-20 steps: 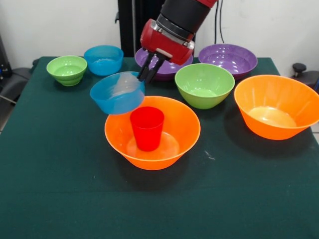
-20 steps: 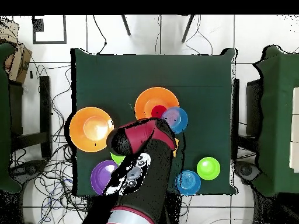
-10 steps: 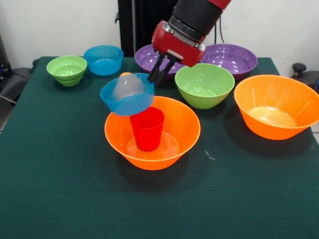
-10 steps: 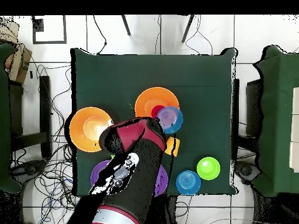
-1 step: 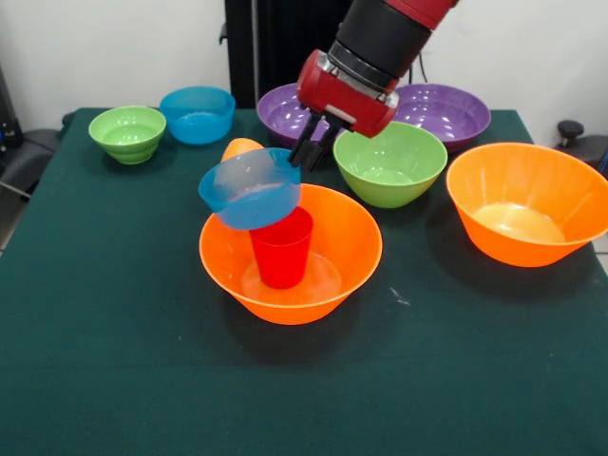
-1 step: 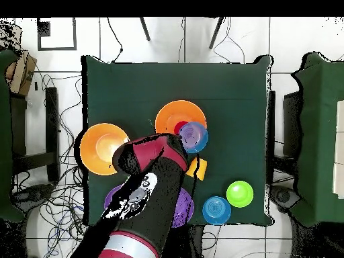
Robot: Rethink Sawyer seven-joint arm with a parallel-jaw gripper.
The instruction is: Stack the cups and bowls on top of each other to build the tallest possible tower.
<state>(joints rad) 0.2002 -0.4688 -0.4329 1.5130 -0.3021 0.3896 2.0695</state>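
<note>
The gripper [image 5: 306, 157] is holding a small blue bowl [image 5: 251, 188] by its rim, the jaws pinched on the rim's edge at about 2 o'clock in the front view. The bowl is hanging tilted just above the red cup [image 5: 281, 249], which is standing upright inside a large orange bowl [image 5: 353, 255], the base of the tower; whether bowl and cup are touching cannot be told.

Handling, as a judgement: the bowl looks thin, glossy and light, stiff enough to be carried by one rim pinch, yet slippery and inclined to swing or tip. The rim is the sensible place to hold it, since the smooth wall gives no purchase. Resting on the narrow cup, it is likely to rock unless it is set down centred and level.

At 12 o'clock from the base, an orange cup [image 5: 239, 147] is partly showing behind the held bowl.

No brand, label or writing is readable on any item.
</note>
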